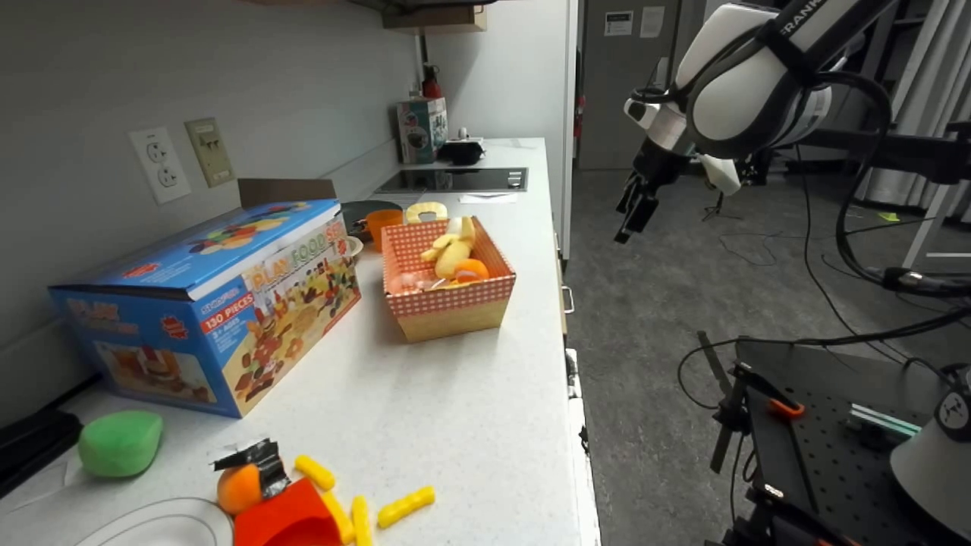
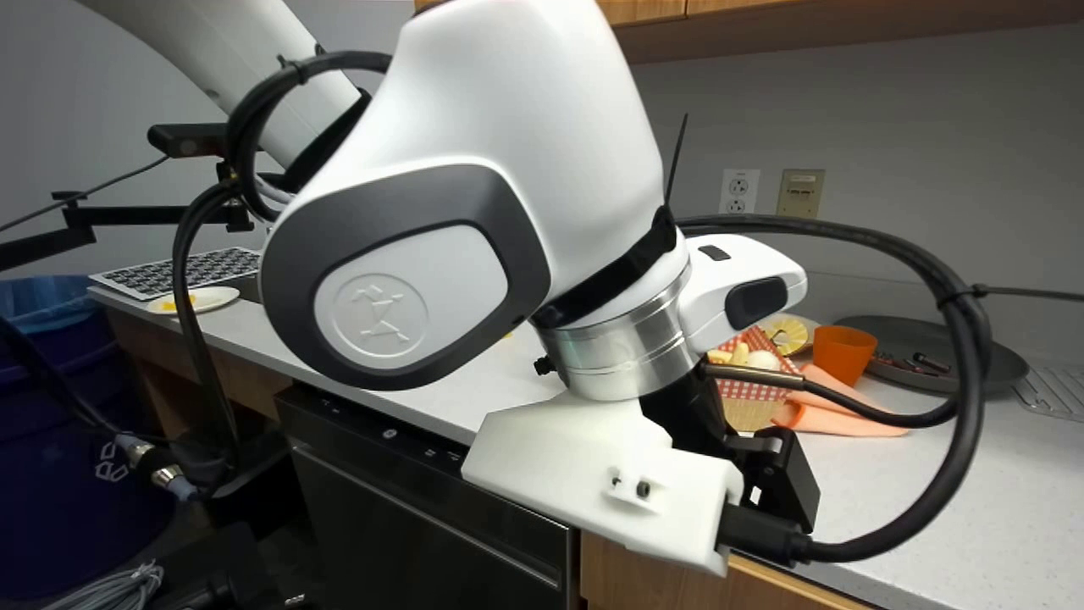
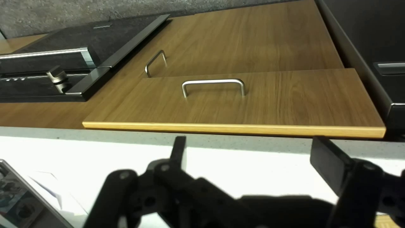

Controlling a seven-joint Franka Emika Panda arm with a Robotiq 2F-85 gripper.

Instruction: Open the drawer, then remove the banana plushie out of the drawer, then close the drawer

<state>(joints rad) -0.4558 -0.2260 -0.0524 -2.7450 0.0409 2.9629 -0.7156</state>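
Note:
The wooden drawer front (image 3: 284, 101), with a metal bar handle (image 3: 213, 82), lies beyond my fingertips in the wrist view. Only a thin dark line shows between its top edge and the counter, so its inside is hidden. The handle also shows at the counter's side in an exterior view (image 1: 569, 299). My gripper (image 3: 250, 148) is open and empty, away from the handle. In an exterior view the gripper (image 1: 626, 218) hangs in the air out from the counter. A yellow peeled-banana toy (image 1: 453, 254) lies in the checked basket; whether the drawer holds a banana plushie cannot be seen.
The basket (image 1: 455, 322) stands on the white counter (image 1: 470, 425) near the play food box (image 1: 281, 303). An orange cup (image 2: 843, 354) and dark pan (image 2: 974, 356) stand behind. A cabinet door (image 3: 253, 41) is below the drawer; a black appliance (image 3: 364, 41) is beside it.

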